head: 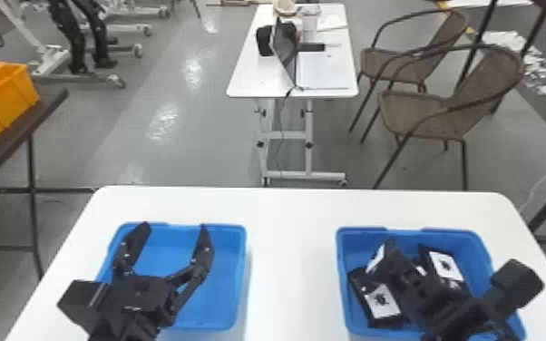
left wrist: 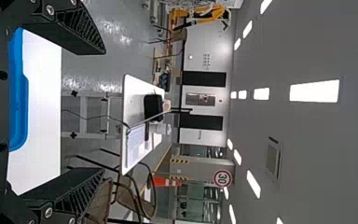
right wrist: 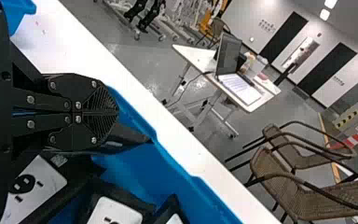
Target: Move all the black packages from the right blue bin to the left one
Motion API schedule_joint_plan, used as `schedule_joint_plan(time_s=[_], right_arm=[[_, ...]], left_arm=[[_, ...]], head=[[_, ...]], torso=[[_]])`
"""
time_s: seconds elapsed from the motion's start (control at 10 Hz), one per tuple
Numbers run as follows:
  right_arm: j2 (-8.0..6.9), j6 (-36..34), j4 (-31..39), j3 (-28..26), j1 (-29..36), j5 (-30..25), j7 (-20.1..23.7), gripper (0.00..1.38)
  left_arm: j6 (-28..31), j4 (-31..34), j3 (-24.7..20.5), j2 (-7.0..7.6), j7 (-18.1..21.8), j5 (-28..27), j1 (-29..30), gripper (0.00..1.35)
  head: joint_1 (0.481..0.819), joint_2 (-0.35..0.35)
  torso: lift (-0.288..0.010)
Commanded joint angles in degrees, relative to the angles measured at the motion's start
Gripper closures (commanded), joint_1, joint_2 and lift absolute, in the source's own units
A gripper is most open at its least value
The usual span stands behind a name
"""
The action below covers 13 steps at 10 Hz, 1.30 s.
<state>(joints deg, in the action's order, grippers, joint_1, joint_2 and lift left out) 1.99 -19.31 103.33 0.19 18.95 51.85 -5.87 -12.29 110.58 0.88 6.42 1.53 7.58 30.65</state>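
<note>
While the black packages (head: 381, 301) lie jumbled in the right blue bin (head: 449, 232), their pale labels showing, the right gripper (head: 391, 247) is over them with its jaws closed (whether they pinch a package edge, I cannot tell). Over the left blue bin (head: 222, 227), the left gripper (head: 174, 226) has its jaws spread wide. Both bins sit apart on the white surface (head: 292, 272).

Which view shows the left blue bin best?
The head view, because most of the left blue bin shows around the left gripper. The left wrist view catches a strip of its rim, the right wrist view a corner.
</note>
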Motion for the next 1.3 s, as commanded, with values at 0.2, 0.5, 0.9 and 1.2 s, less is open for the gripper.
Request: schedule_joint_plan(time_s=[0.2,0.5,0.9,1.2], right_arm=[[3.28,-7.8,9.6,-1.1,0.5,2.5,0.2,1.13],[1.61,-15.3,11.6,-4.9,2.6,2.8,-2.6,0.24],[-2.04,-12.8,4.2,-6.7,3.3,-4.7,-5.1,0.19],[-1.81,-10.5,-1.5,-6.6,0.4,-4.7,-5.0,0.18]], left_arm=[[0.0,-0.1,0.0,-0.09,0.1,0.2,-0.1,0.13],[0.0,-0.2,0.1,-0.18,0.2,0.2,-0.1,0.13],[-0.2,-0.2,-0.2,-0.35,0.2,0.2,0.1,0.13],[-0.2,-0.2,-0.2,-0.44,0.3,0.2,0.2,0.13]], head=[[0.695,0.086],[0.695,0.095],[0.695,0.058],[0.695,0.030]], torso=[[-0.041],[-0.041],[-0.041],[-0.041]])
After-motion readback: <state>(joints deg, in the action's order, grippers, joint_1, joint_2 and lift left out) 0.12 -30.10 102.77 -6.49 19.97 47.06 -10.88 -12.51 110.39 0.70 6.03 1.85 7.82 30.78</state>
